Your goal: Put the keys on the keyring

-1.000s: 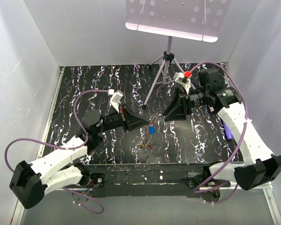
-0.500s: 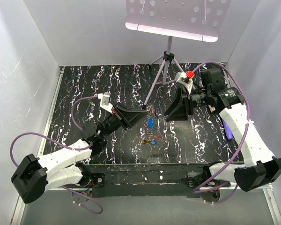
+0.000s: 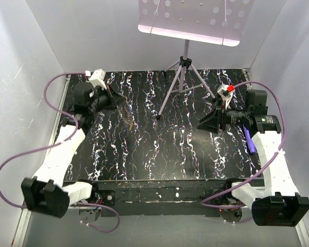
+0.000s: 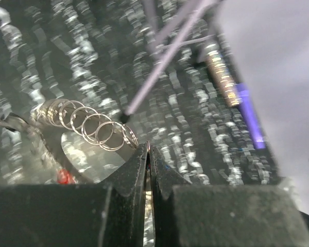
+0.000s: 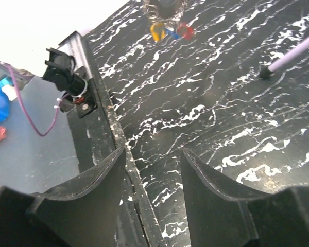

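So, the keys [image 5: 170,32]: 3 of them, seen top centre of the right wrist view, one each w/ yellow-orange, blue and red heads. The heads sit in a short row running left-right across the frame. The yellow-orange one angles down-left, and the blue one lies across toward the red. Directly above them is 1 blurred grey-bronze blob cut by the top edge, apparently the keyring [image 5: 165,6]. The bunch hangs over the desk.

In the left wrist view a chain of small wire rings [image 4: 87,123], approx 6, has its long axis slanting from mid-left down-right. Its last ring is right at the tips of the left hand [image 4: 147,152]. That hand is fully closed, fingers pressed together, and seems to pinch the chain's end. A red blob shows lower left, too blurred to name.

Left arm: stretched up the left side of the top view, hand in the upper left pointing right. Right arm: runs up the right edge, wrist bent, right hand [image 5: 153,154] pointing left. Its fingers are roughly half apart w/ nothing between them.

On the desk: 1 tripod [image 3: 183,77] at top centre, 1 purple pen [image 3: 249,140] at the right edge beside the right arm, and 1 glittery tube [image 4: 221,77] just above the pen in the left wrist view.
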`<move>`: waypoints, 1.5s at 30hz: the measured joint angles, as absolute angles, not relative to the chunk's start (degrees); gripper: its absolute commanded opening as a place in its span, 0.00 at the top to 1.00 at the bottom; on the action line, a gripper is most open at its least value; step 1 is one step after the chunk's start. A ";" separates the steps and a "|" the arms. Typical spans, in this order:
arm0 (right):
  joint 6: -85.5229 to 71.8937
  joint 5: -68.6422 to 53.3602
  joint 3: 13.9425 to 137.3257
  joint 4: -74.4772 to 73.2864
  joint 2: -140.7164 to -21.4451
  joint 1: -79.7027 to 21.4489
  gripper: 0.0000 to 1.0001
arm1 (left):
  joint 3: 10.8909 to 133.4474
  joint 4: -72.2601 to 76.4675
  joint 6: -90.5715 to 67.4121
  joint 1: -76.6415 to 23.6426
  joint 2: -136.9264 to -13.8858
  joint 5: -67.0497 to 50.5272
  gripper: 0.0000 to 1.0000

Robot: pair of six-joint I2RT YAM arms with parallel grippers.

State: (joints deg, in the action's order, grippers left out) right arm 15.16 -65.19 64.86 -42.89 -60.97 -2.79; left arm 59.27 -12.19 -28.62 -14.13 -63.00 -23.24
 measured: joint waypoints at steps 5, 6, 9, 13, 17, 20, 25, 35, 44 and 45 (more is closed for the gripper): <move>13.52 -64.84 60.05 -39.09 -57.71 1.17 0.45 | 67.79 -24.36 -17.47 -10.11 -76.53 -17.37 1.00; 13.23 -64.88 59.44 -38.61 -57.25 1.76 0.45 | 69.82 -26.55 -15.44 -9.80 -79.50 -16.12 1.00; 12.36 -64.95 58.02 -37.36 -56.03 3.14 0.45 | 79.53 -33.32 -10.28 -9.45 -90.24 -13.78 1.00; 11.60 -65.69 56.51 -35.62 -54.65 4.38 0.45 | 92.09 -37.15 -7.18 -9.47 -103.74 -13.91 0.82; 10.85 -66.32 55.57 -35.11 -53.78 5.37 0.45 | 98.83 -39.00 -7.94 -9.47 -112.16 -16.12 0.72; 10.72 -66.54 55.35 -34.96 -53.45 5.80 0.45 | 96.66 -35.42 -9.52 -9.47 -110.56 -15.38 0.39; 11.18 -66.41 55.31 -35.00 -52.53 6.46 0.45 | 78.98 -22.41 -11.16 -9.39 -86.98 -11.31 0.02; 13.67 -63.09 56.71 -38.68 -52.29 8.64 0.37 | 63.35 -13.50 -18.00 -4.78 -45.28 -21.87 0.02; 9.47 -49.30 67.81 -44.07 -49.89 9.67 0.08 | 57.84 -29.06 -20.03 -4.73 -39.44 -23.29 0.02; 8.56 -47.51 68.77 -44.47 -49.25 9.69 0.09 | 57.84 -29.95 -20.01 -4.73 -38.61 -23.27 0.02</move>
State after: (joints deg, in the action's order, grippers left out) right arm 8.56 -47.51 68.77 -44.47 -49.25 9.69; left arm 57.84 -29.95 -20.01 -4.73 -38.61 -23.27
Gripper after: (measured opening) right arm 0.909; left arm 0.982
